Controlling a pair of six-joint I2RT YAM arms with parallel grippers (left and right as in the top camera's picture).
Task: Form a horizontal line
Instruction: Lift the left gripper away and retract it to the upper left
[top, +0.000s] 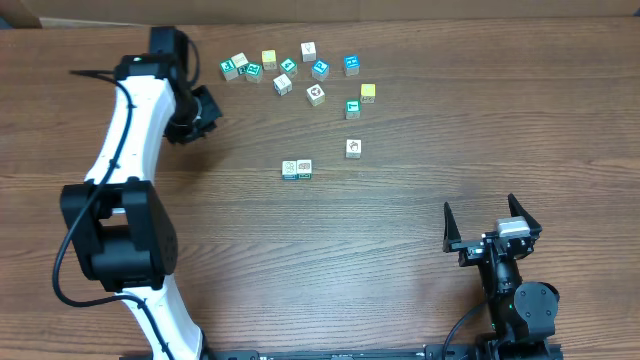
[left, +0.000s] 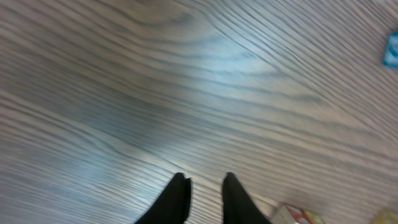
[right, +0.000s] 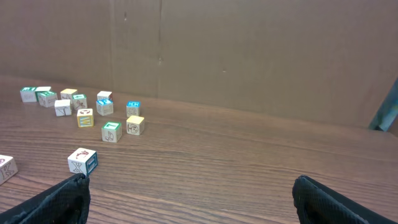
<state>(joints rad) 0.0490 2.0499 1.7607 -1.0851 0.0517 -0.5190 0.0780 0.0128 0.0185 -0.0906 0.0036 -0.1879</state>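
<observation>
The horizontal line (top: 297, 169) is a short row of two white-faced cubes with teal sides, touching side by side at mid-table. One of its cubes shows at the left edge of the right wrist view (right: 4, 168). A single white cube (top: 353, 148) stands apart to the row's right and behind it, and also shows in the right wrist view (right: 83, 161). My left gripper (top: 203, 111) hovers at the back left, far from the row. Its fingers (left: 204, 180) are slightly apart with nothing between them. My right gripper (top: 491, 224) is wide open and empty at the front right.
Several loose cubes (top: 290, 72), white, teal and yellow, lie scattered along the back of the table and show in the right wrist view (right: 85, 109). A cube (left: 298, 215) shows right of the fingers in the left wrist view. A brown cardboard wall (right: 249, 50) stands behind the table.
</observation>
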